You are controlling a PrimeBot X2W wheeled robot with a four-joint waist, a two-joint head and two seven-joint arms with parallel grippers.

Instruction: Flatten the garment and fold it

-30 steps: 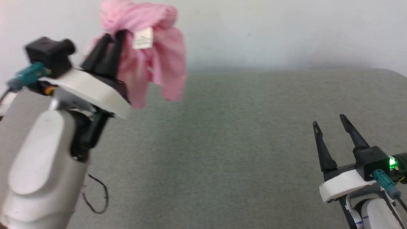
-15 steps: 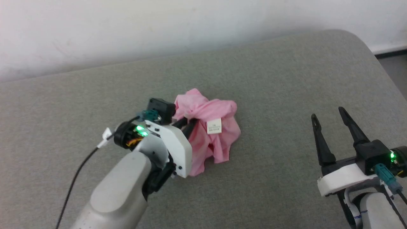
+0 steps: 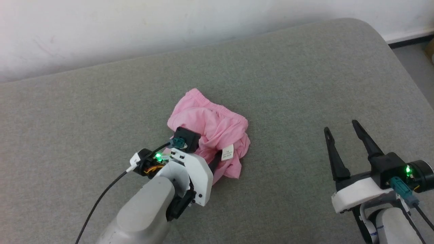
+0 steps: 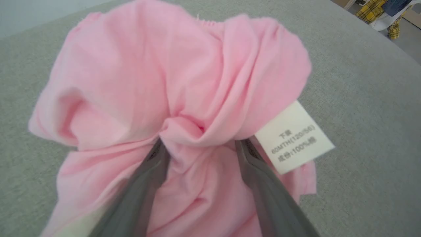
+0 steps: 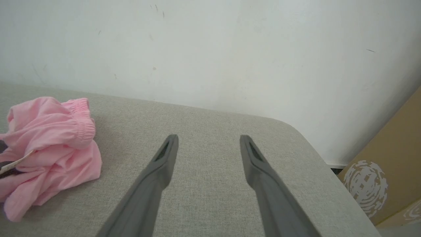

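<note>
My left gripper (image 4: 199, 146), clamped before, now stands wide around a fold of the crumpled light pink thin-fabric shorts (image 3: 210, 127), lying at the middle of the grey fabric pad (image 3: 305, 84); my right gripper (image 3: 340, 127) stays spread.

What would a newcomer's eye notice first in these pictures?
The crumpled pink garment lies in a heap midway on the grey padded surface, white label showing. The left gripper is at it, fingers apart around a bunch of cloth; the right gripper stands open at the lower right.
</note>
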